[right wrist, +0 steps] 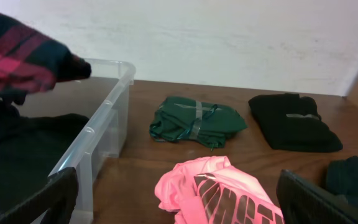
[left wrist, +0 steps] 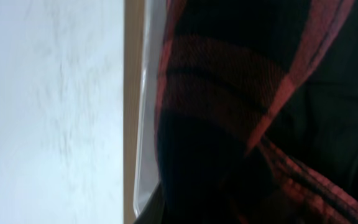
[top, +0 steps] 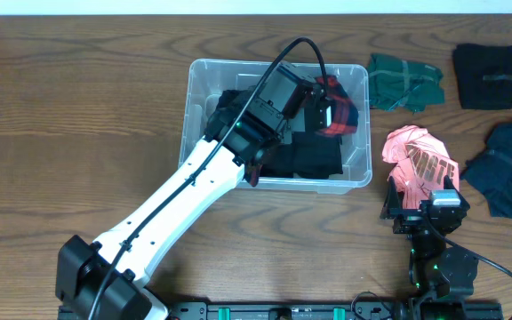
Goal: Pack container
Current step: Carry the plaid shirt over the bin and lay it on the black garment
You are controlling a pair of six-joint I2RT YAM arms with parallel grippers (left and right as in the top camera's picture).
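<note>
The clear plastic container [top: 201, 84] stands at the table's middle with black clothes [top: 314, 156] inside. My left gripper [top: 323, 105] reaches over its right half and is shut on a red-and-black plaid garment [top: 338, 111], held above the black clothes. That garment fills the left wrist view [left wrist: 229, 112], with the container's rim [left wrist: 145, 124] beside it, and hides the fingers. My right gripper [top: 425, 209] is open and empty at the front right, just in front of a pink shirt [top: 416, 160]. In the right wrist view the shirt [right wrist: 216, 186] lies between the spread fingers [right wrist: 188, 202].
A folded green garment [top: 404, 82] lies right of the container, also in the right wrist view [right wrist: 197, 121]. A folded black garment [top: 487, 76] is at the back right and a dark blue one [top: 509, 169] at the right edge.
</note>
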